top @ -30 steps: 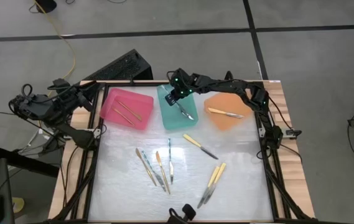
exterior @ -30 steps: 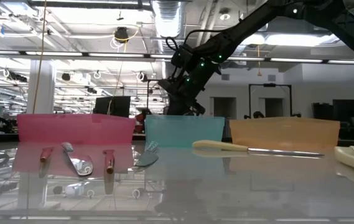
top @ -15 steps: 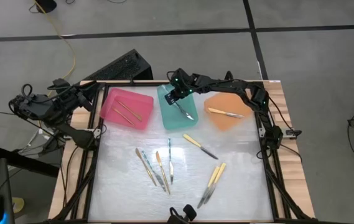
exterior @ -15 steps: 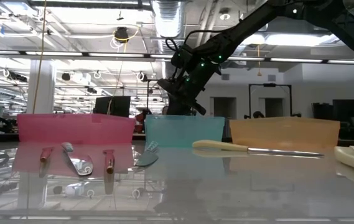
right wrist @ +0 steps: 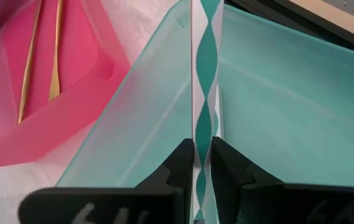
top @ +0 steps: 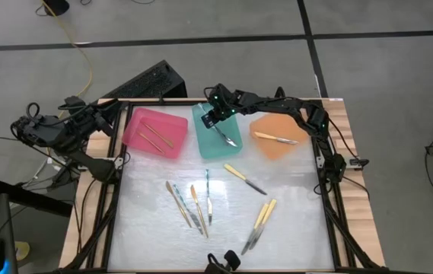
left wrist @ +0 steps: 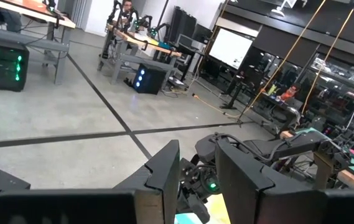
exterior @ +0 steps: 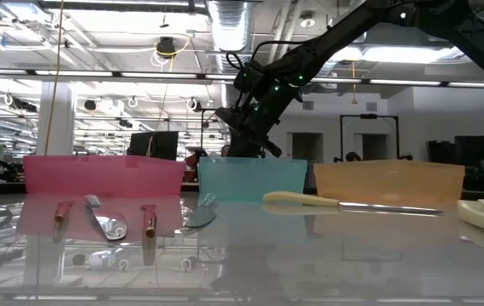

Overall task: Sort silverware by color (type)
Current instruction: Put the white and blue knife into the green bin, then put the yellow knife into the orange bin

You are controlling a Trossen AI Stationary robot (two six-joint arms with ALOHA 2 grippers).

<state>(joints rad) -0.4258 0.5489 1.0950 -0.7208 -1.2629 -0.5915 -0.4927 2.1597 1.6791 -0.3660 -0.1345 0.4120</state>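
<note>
My right gripper [top: 216, 116] hangs over the teal tray [top: 205, 144], shut on a teal-handled utensil [top: 226, 135]. In the low view it stands just above the tray's rim [exterior: 252, 161]. The pink tray [top: 172, 144] holds two orange-tan utensils [top: 154, 134]. A yellow-handled one [top: 275, 138] lies in the orange tray [top: 277, 151]. Several more utensils lie flat on the table: a mixed cluster [top: 193, 204], a yellow knife [top: 244, 179] and a yellow pair [top: 260, 222]. My left gripper [left wrist: 195, 180] is open beyond the table's left far corner, pointing level, with nothing between its fingers. My right gripper has the utensil's wavy teal handle [right wrist: 203, 140] pinched between its two fingers [right wrist: 183, 165]. It slants down over the teal tray, and the handle runs straight out ahead along the fingers. The metal end [top: 231, 141] is down inside the tray.
The three trays stand side by side along the table's far edge. The right arm [top: 292, 114] reaches across above the orange tray. The loose utensils take up the table's middle and near right. A dark frame runs along both table sides.
</note>
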